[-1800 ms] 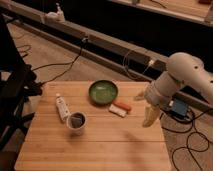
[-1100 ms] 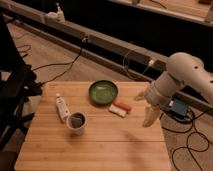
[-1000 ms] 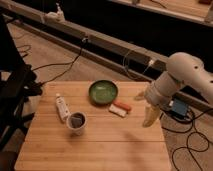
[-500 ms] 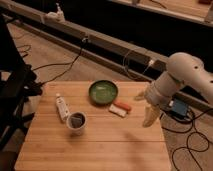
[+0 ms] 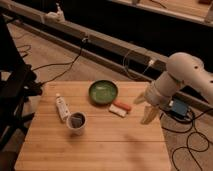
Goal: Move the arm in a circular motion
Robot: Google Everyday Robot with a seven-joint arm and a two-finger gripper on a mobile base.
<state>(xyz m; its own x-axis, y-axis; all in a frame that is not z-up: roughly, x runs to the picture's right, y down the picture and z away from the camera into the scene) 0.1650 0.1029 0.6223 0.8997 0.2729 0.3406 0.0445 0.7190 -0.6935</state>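
Note:
The off-white arm (image 5: 185, 75) comes in from the right, with a bulbous joint high up and a thick segment sloping down to the left. Its pale gripper (image 5: 145, 107) hangs over the right edge of the wooden table (image 5: 100, 145), to the right of the small red and white packets. One finger (image 5: 148, 114) points down and a second (image 5: 139, 98) sticks out to the left, so the fingers are spread apart with nothing between them.
On the table stand a green bowl (image 5: 103, 92), a red and white packet pair (image 5: 120, 108), a white cup (image 5: 76, 122) and a lying white tube (image 5: 62, 107). A blue box (image 5: 179, 108) and cables lie on the floor at right. A dark chair frame (image 5: 15, 95) stands at left.

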